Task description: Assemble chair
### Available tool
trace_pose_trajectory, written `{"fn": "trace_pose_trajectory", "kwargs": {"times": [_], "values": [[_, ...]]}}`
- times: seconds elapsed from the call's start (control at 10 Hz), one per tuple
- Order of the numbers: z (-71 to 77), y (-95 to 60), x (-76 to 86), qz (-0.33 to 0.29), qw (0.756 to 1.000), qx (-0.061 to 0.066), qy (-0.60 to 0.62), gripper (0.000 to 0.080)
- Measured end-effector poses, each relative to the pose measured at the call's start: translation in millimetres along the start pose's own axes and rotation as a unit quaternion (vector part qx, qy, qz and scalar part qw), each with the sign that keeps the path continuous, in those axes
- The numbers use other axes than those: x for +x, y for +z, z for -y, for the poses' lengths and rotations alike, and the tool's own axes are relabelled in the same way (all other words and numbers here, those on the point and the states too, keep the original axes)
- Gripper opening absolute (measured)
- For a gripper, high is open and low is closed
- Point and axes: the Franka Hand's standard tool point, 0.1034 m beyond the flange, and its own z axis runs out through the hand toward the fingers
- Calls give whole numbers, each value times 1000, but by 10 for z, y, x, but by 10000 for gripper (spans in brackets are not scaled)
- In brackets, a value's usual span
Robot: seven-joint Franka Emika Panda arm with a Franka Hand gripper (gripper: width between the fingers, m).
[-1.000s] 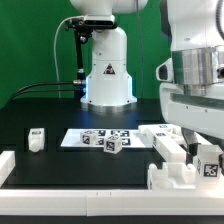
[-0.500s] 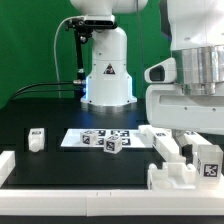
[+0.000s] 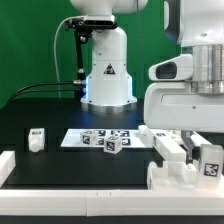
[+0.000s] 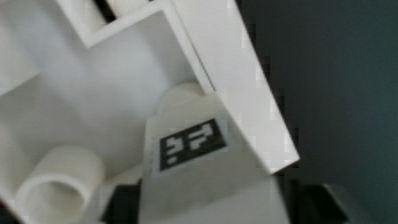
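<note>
My gripper shows in the wrist view as two dark fingers on both sides of a white chair part that carries a black marker tag. A rounded white peg-like part lies beside it. In the exterior view the big white hand hangs over the cluster of white chair parts at the exterior view's right, with a tagged piece at the edge. The fingertips are hidden there.
The marker board lies mid-table with a small tagged white cube by it. A small white part sits at the exterior view's left. White blocks line the front edge. The robot base stands behind.
The arm has kept its height over the parts at the exterior view's right. The parts on the table look unmoved, except the tagged one at the right, which has turned a little.
</note>
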Motion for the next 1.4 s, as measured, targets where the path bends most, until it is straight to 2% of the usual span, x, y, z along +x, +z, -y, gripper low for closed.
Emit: {"fn": "trace_pose_trajectory", "kwargs": {"times": [0.1, 0.2, 0.4, 0.7, 0.8, 1.0, 1.2, 1.3, 1.4], "values": [[-17, 2, 9, 0, 999, -1, 35, 301], [-20, 2, 11, 0, 999, -1, 54, 301], [-36, 2, 13, 2, 981, -2, 192, 301], [-73, -2, 61, 17, 917, 17, 399, 301], [-61, 4, 46, 22, 884, 19, 467, 301], [-70, 20, 27, 29, 840, 20, 541, 301], [-83, 28, 19, 31, 811, 17, 585, 300], [-82, 30, 16, 31, 804, 17, 593, 360], [-82, 30, 16, 31, 808, 17, 588, 496]]}}
